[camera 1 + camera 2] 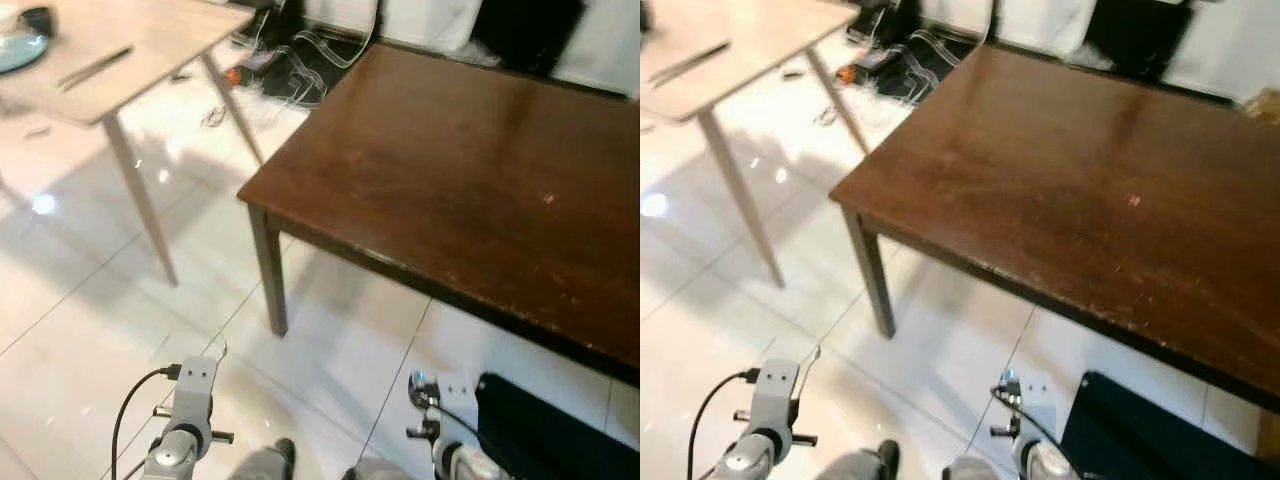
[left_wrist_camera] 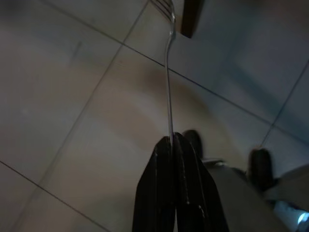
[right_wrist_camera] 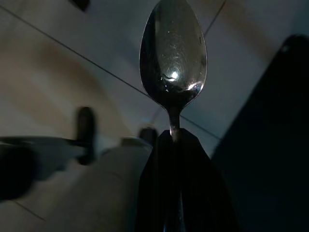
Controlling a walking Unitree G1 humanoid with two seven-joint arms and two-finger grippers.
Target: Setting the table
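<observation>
Dark brown tabletop [image 1: 470, 170], bare, fills the right of the head views, its near-left corner over a white tiled floor [image 1: 90, 330]. A pale second tabletop [image 1: 150, 50] stands beyond its left edge, carrying a bluish dish [image 1: 18, 48] at its far-left edge and a pair of chopsticks [image 1: 95, 67] beside it.

Both arms hang low, short of the dark tabletop's near edge. Right gripper [image 3: 175, 145]: jaws pressed together on the neck of a metal spoon [image 3: 173, 53], bowl pointing away, over the floor. Left gripper [image 2: 173, 145]: jaws pinched on the handle end of a metal fork [image 2: 168, 72], tines far out over the floor.

Handling, as judged: both pieces are light, rigid and not fragile, but smooth and thin, so liable to pivot or slip in a narrow pinch. The fork, held at its extreme end, has the longer lever; lay each flat before release.
</observation>
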